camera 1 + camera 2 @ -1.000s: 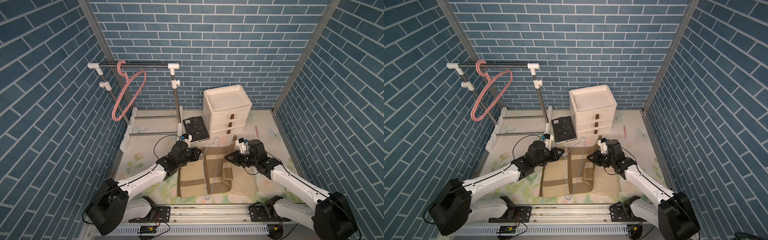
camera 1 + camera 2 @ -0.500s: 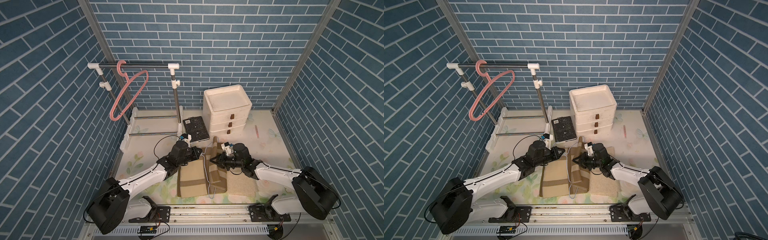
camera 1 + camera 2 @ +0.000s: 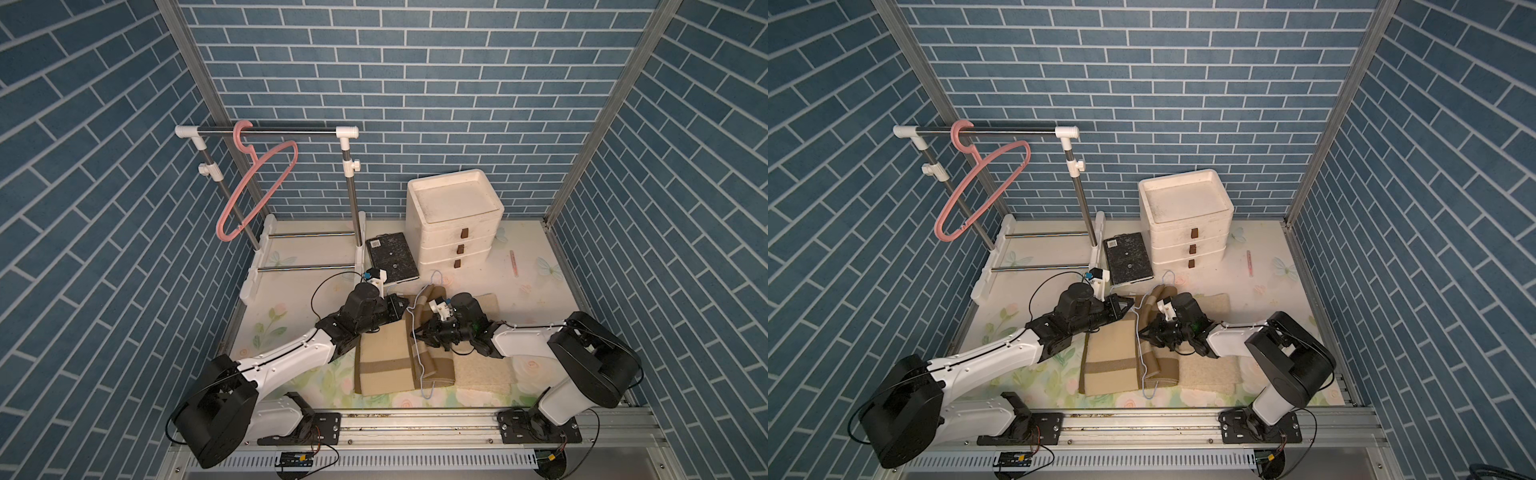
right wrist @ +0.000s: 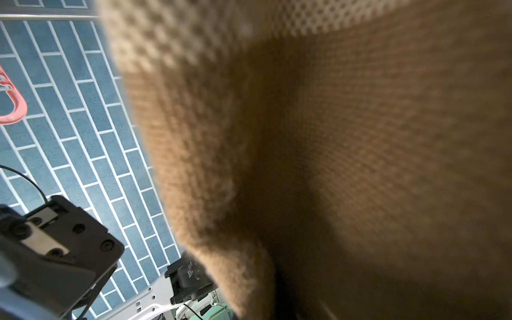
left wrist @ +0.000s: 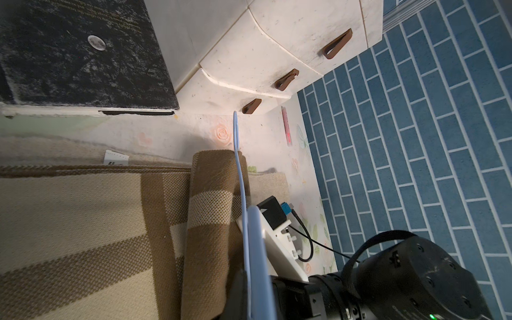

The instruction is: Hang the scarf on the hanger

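Thin pale-blue wire hanger lying across woven, tan-and-cream striped scarf

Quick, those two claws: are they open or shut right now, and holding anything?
Left gripper: closed, apparently pinching the blue hanger.
Right gripper: closed on a fold of the scarf.

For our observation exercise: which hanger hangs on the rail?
The pink hanger, hooked on the rail; the thin blue hanger is down at the scarf.
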Motion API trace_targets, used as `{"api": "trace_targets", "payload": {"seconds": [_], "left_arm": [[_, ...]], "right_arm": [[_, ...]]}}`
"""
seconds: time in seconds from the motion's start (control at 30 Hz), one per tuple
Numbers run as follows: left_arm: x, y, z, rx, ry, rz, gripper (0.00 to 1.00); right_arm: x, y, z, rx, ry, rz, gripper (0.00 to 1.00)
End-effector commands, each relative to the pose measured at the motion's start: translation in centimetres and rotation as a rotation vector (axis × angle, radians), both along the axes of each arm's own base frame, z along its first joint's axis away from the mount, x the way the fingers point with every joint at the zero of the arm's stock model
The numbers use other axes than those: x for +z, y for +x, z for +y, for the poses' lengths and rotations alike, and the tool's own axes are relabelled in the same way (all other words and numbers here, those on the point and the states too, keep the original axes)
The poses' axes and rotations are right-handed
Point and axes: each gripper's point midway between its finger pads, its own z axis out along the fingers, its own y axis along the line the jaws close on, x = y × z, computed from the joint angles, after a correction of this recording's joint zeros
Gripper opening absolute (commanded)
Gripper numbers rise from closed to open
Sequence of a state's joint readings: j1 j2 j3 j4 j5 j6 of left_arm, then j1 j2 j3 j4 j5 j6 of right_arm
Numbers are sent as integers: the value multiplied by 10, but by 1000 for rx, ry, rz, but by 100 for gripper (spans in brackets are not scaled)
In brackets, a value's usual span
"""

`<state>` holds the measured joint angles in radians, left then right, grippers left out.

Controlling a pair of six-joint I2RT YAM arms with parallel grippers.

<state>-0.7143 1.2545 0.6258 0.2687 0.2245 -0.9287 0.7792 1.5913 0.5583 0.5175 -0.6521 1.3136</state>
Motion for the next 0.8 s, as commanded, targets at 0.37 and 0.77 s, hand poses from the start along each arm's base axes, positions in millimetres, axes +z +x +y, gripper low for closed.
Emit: {"api": "trace_targets", "payload": {"seconds": [0.37, 0.77], "left_arm": [[20, 7, -5, 15, -18, -48, 0], [21, 7, -5, 4, 6, -61, 0]], "right_arm": [[72, 34, -35, -48, -131, -277, 56], [105, 62, -24, -136, 24, -281, 68]]}}
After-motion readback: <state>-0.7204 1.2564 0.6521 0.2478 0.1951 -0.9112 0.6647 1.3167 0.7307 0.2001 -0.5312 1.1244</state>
